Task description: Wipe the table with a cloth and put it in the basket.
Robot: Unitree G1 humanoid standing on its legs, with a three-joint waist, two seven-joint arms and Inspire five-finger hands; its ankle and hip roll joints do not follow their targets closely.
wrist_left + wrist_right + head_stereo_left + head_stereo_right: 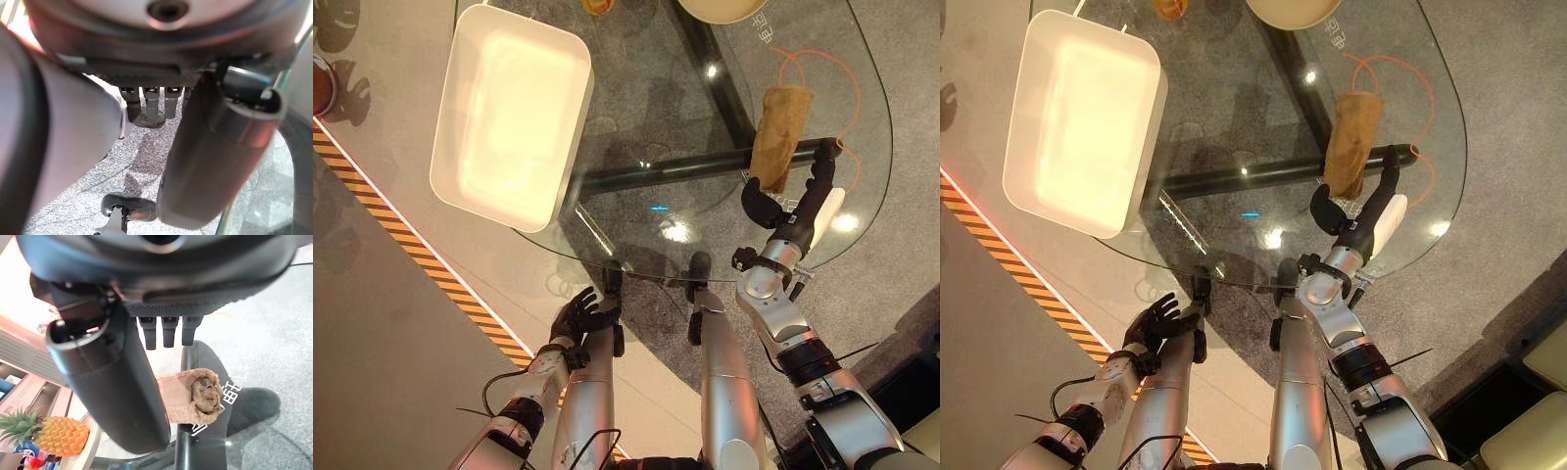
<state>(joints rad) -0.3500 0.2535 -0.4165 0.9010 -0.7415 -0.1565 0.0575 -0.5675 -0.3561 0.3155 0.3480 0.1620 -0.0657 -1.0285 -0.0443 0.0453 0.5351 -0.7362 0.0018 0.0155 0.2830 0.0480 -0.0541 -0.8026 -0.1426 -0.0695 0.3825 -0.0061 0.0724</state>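
Observation:
A rolled brown cloth [781, 132] lies on the glass table [646, 127], at its right side. My right hand [801, 208] rests at the cloth's near end, open: the thumb sits left of the roll and the straight fingers [822, 162] run along its right side. In the right wrist view the cloth's rolled end [193, 396] shows between thumb and fingers. The white basket [509, 108] stands empty on the table's left part. My left hand [579, 315] hangs open below the table's near edge, holding nothing.
A pale bowl [720, 8] and an orange object [597, 5] sit at the table's far edge. Dark frame bars [705, 166] run under the glass. An orange cord [822, 69] loops by the cloth. Striped tape [411, 245] crosses the floor at left.

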